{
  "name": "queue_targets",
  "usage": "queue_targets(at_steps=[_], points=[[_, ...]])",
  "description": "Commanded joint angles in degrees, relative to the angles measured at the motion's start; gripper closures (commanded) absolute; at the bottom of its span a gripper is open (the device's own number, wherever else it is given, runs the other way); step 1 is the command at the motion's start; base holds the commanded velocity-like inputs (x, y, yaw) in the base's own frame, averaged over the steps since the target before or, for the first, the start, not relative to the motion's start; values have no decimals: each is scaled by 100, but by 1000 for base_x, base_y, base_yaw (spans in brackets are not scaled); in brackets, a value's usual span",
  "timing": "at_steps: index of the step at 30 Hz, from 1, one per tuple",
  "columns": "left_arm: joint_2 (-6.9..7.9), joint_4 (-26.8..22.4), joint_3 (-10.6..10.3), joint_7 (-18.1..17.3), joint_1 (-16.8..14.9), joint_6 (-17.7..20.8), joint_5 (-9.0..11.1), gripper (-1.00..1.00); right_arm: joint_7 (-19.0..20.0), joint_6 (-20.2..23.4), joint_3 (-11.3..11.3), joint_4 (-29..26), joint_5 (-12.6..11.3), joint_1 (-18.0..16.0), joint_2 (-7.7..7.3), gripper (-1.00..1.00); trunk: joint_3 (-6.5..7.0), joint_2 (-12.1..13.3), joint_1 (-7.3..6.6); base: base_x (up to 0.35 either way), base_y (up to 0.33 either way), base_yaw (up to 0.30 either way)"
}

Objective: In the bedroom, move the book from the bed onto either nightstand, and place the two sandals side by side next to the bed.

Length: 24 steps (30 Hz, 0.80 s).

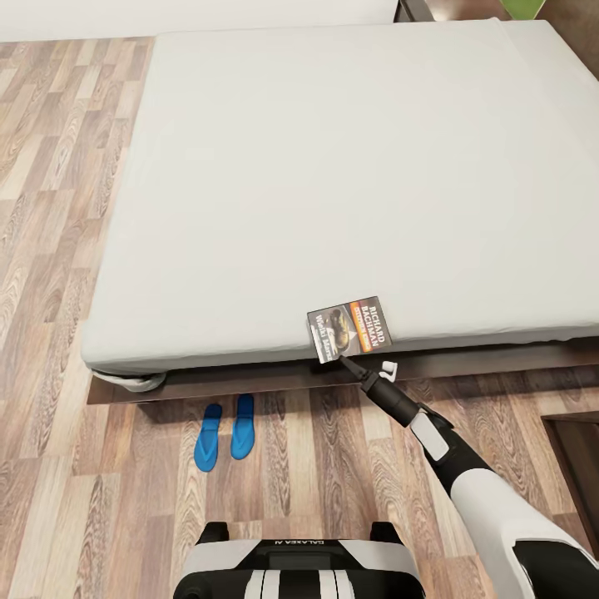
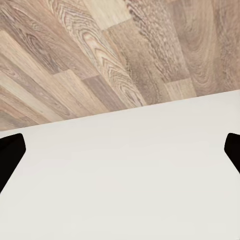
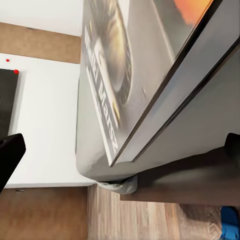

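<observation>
The book [image 1: 349,329], dark grey with an orange band, lies on the pale mattress of the bed [image 1: 333,166] at its near edge. My right gripper [image 1: 358,366] is at the book's near corner, its black fingers not touching it yet. In the right wrist view the book [image 3: 130,75] shows very close, between the widely spread fingertips [image 3: 10,157] of the open right gripper [image 3: 120,150]. The two blue sandals [image 1: 225,433] lie side by side on the floor next to the bed. My left gripper [image 2: 120,150] is open over a white surface, holding nothing.
The dark bed frame [image 1: 249,378] juts out below the mattress. A dark-brown nightstand [image 1: 574,449] is cut off at the right edge. Wood-plank floor [image 1: 50,249] runs to the left of the bed and in front of it. One blue sandal [image 3: 231,222] shows beneath the frame.
</observation>
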Motion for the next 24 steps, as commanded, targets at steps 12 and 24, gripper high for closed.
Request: queue_targets(at_steps=[12, 24], points=[[2, 5, -39, -26, -2, -17, 56, -100, 22, 58, -7, 6, -219, -2, 35, -100, -2, -1, 0, 0, 6, 0], [6, 5, -48, -26, -2, -17, 56, -100, 34, 32, 9, 7, -601, 4, 44, -100, -2, -1, 0, 0, 0, 0]])
